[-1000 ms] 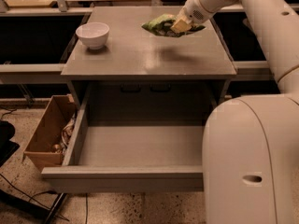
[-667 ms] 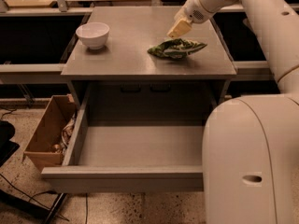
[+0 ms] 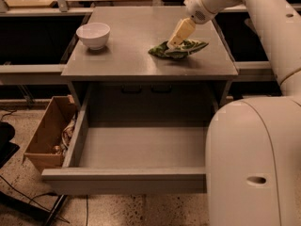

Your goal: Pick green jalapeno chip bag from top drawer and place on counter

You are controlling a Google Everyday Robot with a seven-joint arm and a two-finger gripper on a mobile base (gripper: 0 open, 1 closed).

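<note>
The green jalapeno chip bag point(image 3: 187, 49) lies on the grey counter point(image 3: 136, 36), right of its middle. My gripper point(image 3: 175, 42) points down from the upper right, its tip at the bag's upper left edge. I cannot tell whether it touches the bag. The top drawer point(image 3: 141, 147) is pulled fully out below the counter, and its grey floor is bare.
A white bowl point(image 3: 93, 35) stands at the counter's left. A cardboard box point(image 3: 44, 140) with odds and ends sits on the floor left of the drawer. My white body point(image 3: 254, 164) fills the lower right, in front of the drawer's right end. A wooden tabletop lies behind.
A second ago the gripper held the bag in the air over the counter's back right. The bag now lies on the counter, and the gripper is at its edge.
</note>
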